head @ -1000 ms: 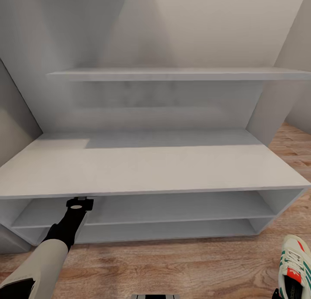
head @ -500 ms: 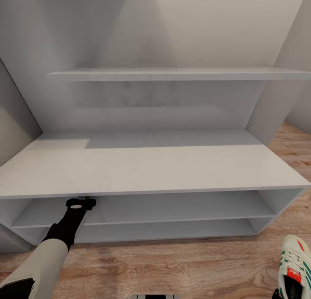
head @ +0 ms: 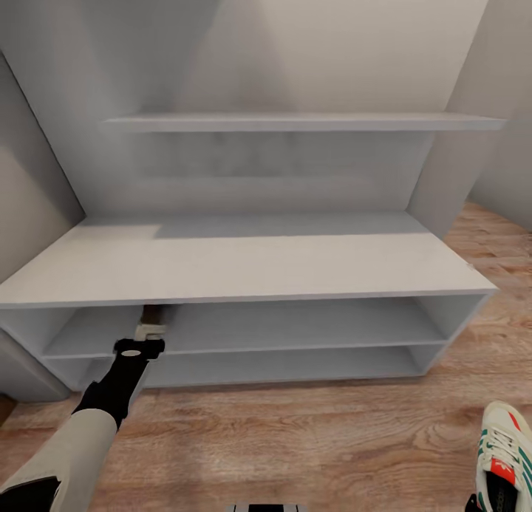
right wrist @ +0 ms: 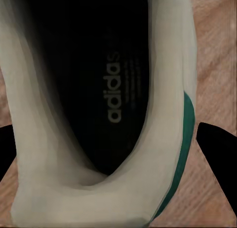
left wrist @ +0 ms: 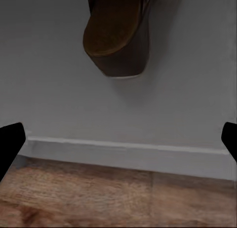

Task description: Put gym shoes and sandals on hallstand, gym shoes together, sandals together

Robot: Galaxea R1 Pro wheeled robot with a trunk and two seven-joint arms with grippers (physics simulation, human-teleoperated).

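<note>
One brown sandal point(head: 153, 318) lies on the upper low shelf of the pale grey hallstand point(head: 244, 264), near its left end. In the left wrist view the sandal point(left wrist: 116, 40) rests on the shelf board, heel end toward my left gripper point(left wrist: 121, 139). That gripper is open and just outside the shelf edge, apart from the sandal. A white gym shoe point(head: 506, 453) with green stripes and red-orange patches hangs at the lower right above the corridor floor point(head: 295, 438). My right gripper point(right wrist: 116, 149) is shut on the gym shoe point(right wrist: 163, 139), one finger against each side of its heel.
A long wall shelf point(head: 295, 122) runs above the bench top. The lower open shelf point(head: 281, 364) sits just above the floor. Walls close in at the left and at the right rear, with wood flooring open to the right of the unit.
The whole view has pulled back from the hallstand. My left gripper, earlier under the bench edge, is now outside the shelf, and the sandal shows lying there. The gym shoe stays with my right gripper.
</note>
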